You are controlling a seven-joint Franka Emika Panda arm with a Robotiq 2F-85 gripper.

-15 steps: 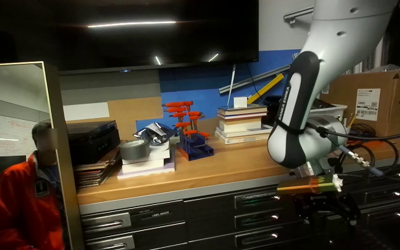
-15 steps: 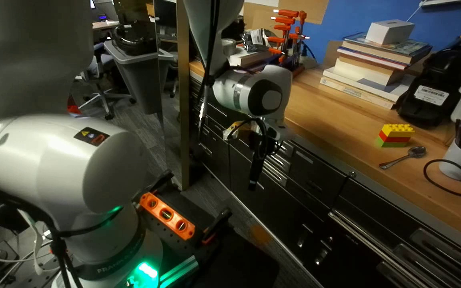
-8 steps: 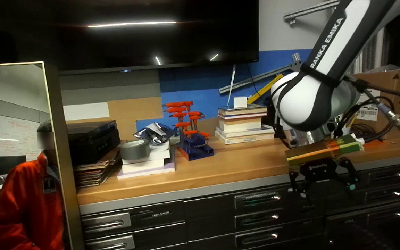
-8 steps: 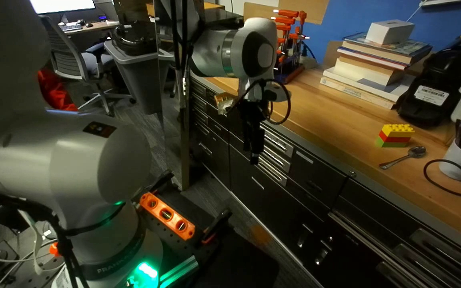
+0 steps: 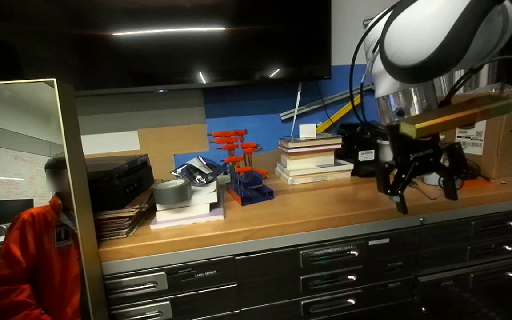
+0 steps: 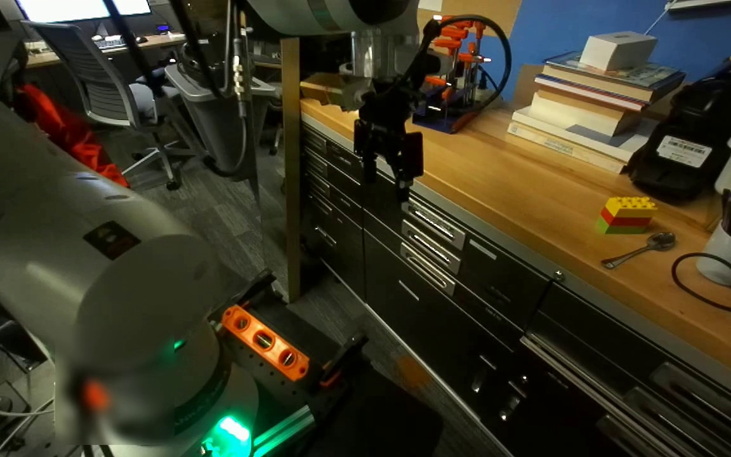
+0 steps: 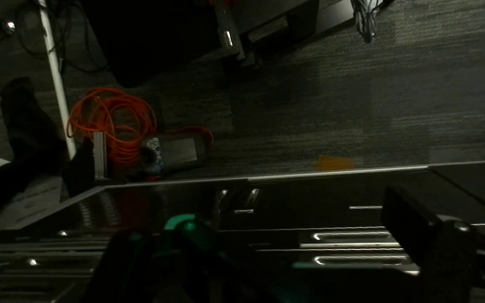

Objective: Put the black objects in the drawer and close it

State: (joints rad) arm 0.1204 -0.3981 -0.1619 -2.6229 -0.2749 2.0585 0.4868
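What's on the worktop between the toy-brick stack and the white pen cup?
From the toy-brick stack toward the white pen cup, a metal spoon comes first, then a curve of black cable; this shows in an exterior view.

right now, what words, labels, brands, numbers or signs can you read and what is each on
"ROBOTIQ": on the tool.
"LABEL MAKER": on a drawer front.
"ANKA", its start blurred out: on the robot base.
Too small or blurred to read: labels on the cardboard box and bulky black item, jacket badge, robot arm sticker, book spines, other drawer lettering, whiteboard writing.
No number can be read.
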